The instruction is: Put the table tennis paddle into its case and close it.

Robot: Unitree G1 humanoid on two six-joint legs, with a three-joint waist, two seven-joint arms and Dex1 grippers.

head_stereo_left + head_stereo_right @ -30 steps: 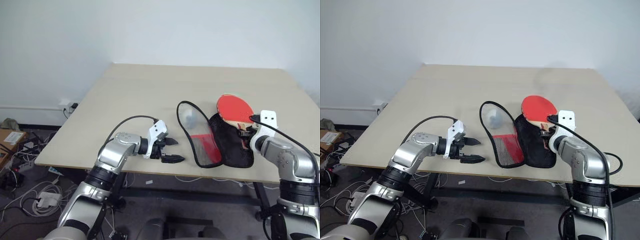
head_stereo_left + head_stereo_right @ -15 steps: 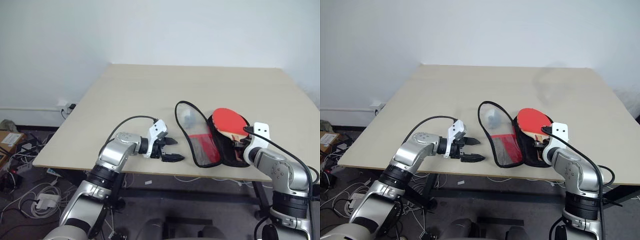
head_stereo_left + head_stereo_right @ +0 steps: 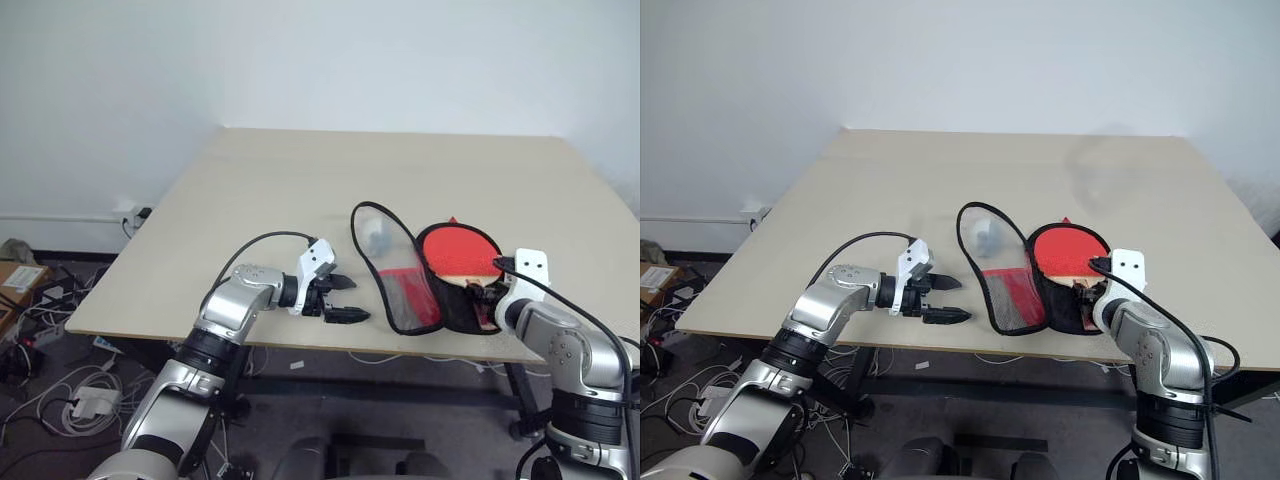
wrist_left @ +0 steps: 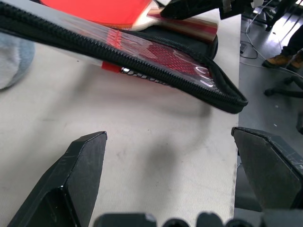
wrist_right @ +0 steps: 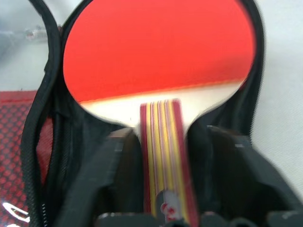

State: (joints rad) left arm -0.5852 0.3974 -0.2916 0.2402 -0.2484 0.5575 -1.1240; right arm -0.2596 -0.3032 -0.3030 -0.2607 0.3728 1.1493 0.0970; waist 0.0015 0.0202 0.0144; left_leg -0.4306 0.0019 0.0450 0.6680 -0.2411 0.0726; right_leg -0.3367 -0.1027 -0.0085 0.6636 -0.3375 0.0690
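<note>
we see the case (image 3: pixel 420 275) lying open near the front edge of the beige surface (image 3: pixel 300 180), its black lower shell on the right and its mesh-and-red flap (image 3: pixel 395 270) spread to the left, zip edging all around. the table tennis paddle (image 3: pixel 458 252) lies inside the right shell, red face up, handle pointing toward the front edge. in the right wrist view the striped handle (image 5: pixel 163 156) runs between the two black fingers (image 5: pixel 118 170) with a gap on each side, so we read the right end effector (image 3: pixel 488 296) as released, straddling the handle without clamping it. the narrow end of the case sits just beside the surface's front edge, leaving little room there. the left end effector (image 3: pixel 340 300) hovers over bare surface near the front edge, apart from the flap, its fingers (image 4: pixel 71 184) spread wide and empty. the far half of the surface and its left side lie open. a small pale lump (image 3: pixel 377 238) rests under the clear upper part of the flap; we cannot tell what it is. the right arm hides the handle's end in the head views, and we cannot tell whether the paddle's black face is underneath. cables and boxes clutter the floor (image 3: pixel 50 330) to the left.
</note>
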